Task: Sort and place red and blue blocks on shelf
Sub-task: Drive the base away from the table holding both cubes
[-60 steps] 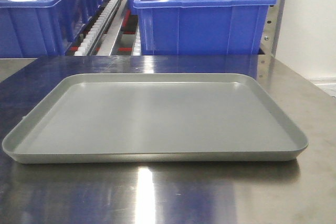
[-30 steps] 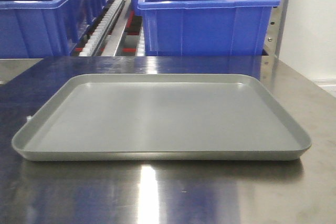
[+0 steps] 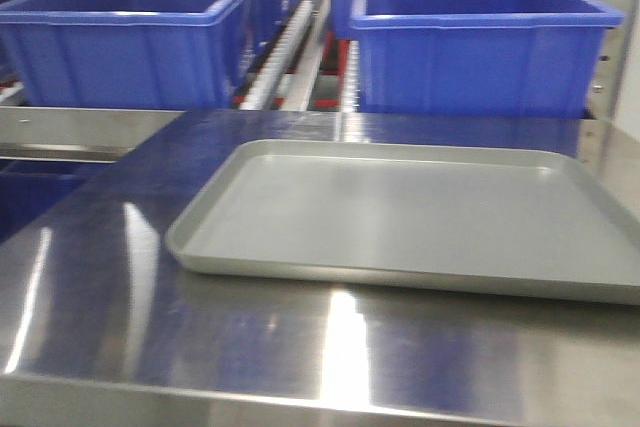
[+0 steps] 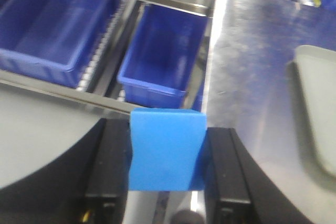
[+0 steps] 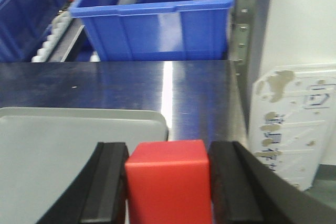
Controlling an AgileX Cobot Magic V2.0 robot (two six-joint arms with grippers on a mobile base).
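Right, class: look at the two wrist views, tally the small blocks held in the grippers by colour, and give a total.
Red block: 1, in the right gripper
Blue block: 1, in the left gripper
Total: 2

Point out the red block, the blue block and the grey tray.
red block (image 5: 169, 182), right wrist view, centre of its front face.
blue block (image 4: 167, 149), left wrist view, centre of its front face.
grey tray (image 3: 420, 217), front-facing view, bare middle of its floor.
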